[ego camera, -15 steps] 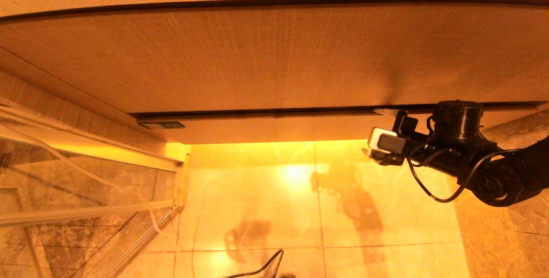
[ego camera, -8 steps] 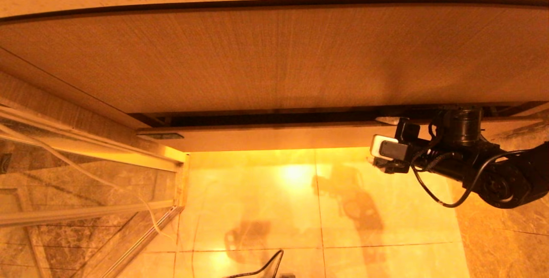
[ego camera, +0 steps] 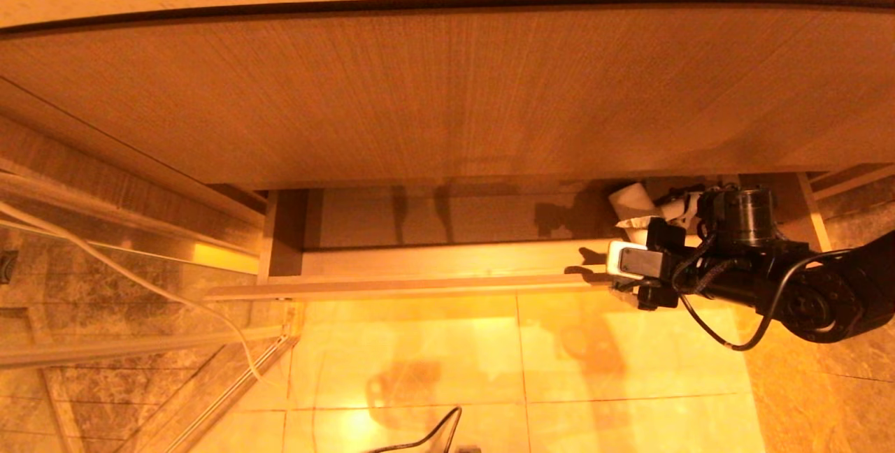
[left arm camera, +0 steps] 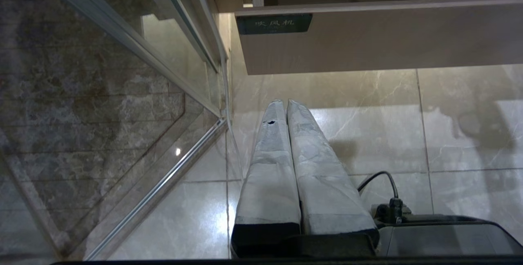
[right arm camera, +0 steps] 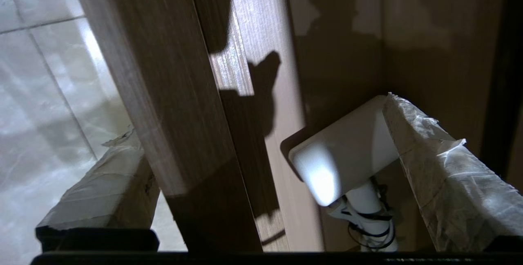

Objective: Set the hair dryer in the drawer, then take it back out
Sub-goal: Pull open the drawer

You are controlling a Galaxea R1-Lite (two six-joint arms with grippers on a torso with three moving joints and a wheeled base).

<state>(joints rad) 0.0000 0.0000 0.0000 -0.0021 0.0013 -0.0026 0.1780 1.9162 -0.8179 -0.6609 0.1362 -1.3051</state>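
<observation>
Now open: drawer (ego camera: 447,268), drawn nearward since a second ago; hair dryer (ego camera: 633,203) revealed inside, right. Right end effector (right arm camera: 261,175) wide, straddling the front. Retrieval next, presumably.

You can read one label (left arm camera: 274,23): a dark plate on the drawer (left arm camera: 384,40) front's corner, printed with the Chinese characters 吹风机; smaller print beneath is illegible.
</observation>
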